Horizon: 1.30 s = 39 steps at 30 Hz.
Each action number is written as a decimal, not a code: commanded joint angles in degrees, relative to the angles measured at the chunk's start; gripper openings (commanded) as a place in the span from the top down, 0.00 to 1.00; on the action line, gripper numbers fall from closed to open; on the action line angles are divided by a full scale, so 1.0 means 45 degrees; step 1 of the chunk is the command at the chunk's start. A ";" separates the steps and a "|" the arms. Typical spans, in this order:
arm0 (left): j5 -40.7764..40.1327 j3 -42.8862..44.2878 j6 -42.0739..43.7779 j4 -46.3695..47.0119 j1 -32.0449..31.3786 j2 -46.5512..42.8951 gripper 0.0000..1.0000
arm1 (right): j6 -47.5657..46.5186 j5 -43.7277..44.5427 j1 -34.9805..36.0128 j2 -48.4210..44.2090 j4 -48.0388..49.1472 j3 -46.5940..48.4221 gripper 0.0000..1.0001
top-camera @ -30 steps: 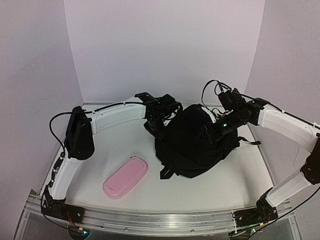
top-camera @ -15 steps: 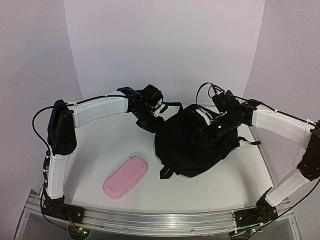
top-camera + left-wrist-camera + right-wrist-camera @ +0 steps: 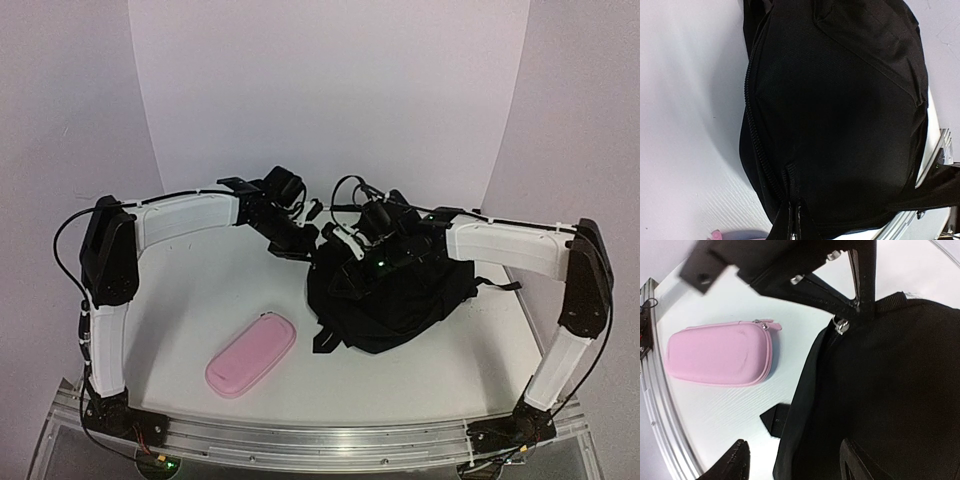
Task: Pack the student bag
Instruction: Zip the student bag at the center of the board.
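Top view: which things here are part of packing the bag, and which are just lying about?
Job:
bag
left tool, shut on the bag's zip
right tool, open over the bag

Lying about:
pink case, untouched on the table, though likely what goes in

You have student bag (image 3: 395, 300) right of centre on tabletop (image 3: 190, 300). Pencil case (image 3: 251, 354) sits lower left of it, apart. Your left gripper (image 3: 857, 295) at bag's upper-left edge. Your right gripper (image 3: 792, 462) just right of that, above bag's left side.
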 commanded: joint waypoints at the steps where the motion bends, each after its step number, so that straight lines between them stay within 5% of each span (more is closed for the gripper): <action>1: 0.0740 -0.0248 -0.0480 0.0980 0.0146 -0.1142 1.00 | 0.0126 0.0466 0.0123 0.0721 0.0787 0.0639 0.43; 6: 0.0743 -0.0357 -0.0562 0.1113 0.0226 -0.1151 1.00 | 0.0271 0.0082 0.0152 0.0948 0.0800 0.0630 0.52; 10: 0.0891 -0.0413 -0.0642 0.1276 0.0330 -0.1073 1.00 | 0.0278 -0.0406 0.0172 0.0832 0.0705 0.0528 0.98; 11: 0.0880 -0.0413 -0.0643 0.1305 0.0372 -0.1043 1.00 | 0.0215 -0.0639 0.0163 0.0724 0.0638 0.0419 1.00; 39: 0.2731 -0.0054 -0.1552 0.4357 0.1799 0.1016 1.00 | -0.1304 -0.1954 0.0384 -0.1721 -0.0591 -0.3216 1.00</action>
